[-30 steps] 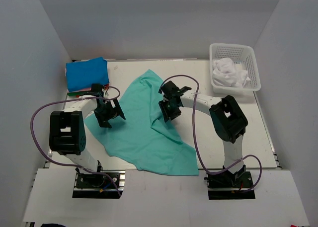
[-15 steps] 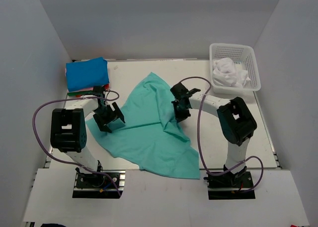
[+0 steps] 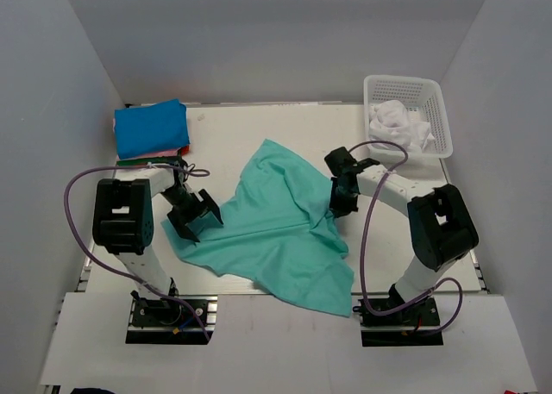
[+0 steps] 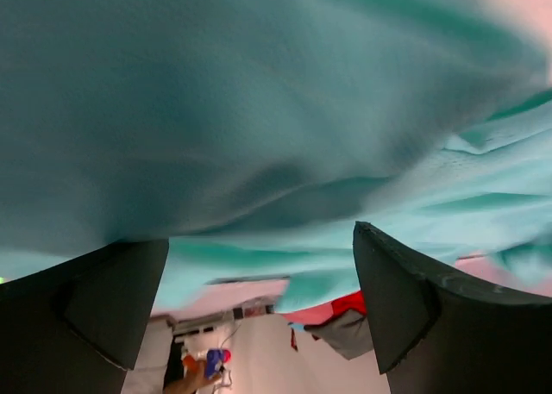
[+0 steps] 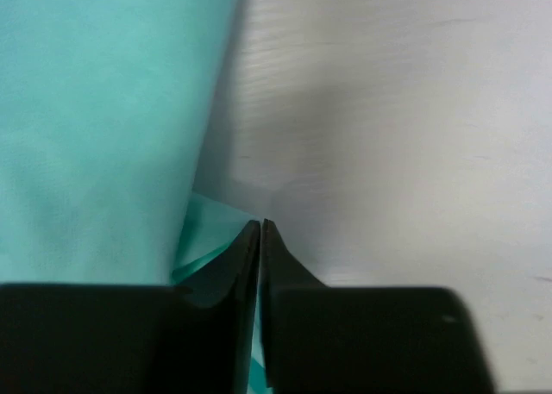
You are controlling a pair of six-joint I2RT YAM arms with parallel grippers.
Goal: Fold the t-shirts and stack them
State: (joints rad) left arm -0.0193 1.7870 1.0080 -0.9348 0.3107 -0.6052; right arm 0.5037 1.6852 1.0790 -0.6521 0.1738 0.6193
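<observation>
Right wrist view shows the right fingers (image 5: pixel 216 273) pressed together with only a hairline between them. Their tips nip a small fold of the teal t-shirt (image 5: pixel 86 109) at its edge. The rest of that shirt fills the left of the frame, and bare white bench (image 5: pixel 388 109) fills the right.

In the left wrist view the left fingers (image 4: pixel 405 299) stand wide apart at the lower corners. Teal cloth billows across the whole upper frame and hangs just ahead of them, not clamped.

From the top camera, the teal shirt lies spread and rumpled across the middle of the bench, one corner trailing toward the lower centre of the frame. The right fingers sit at its right-hand edge and the left fingers at its left-hand edge. A folded blue t-shirt (image 3: pixel 151 127) tops a small stack at the upper left, with other coloured edges showing beneath it. At the upper right a white lattice basket (image 3: pixel 405 90) holds a crumpled white shirt (image 3: pixel 397 128).
</observation>
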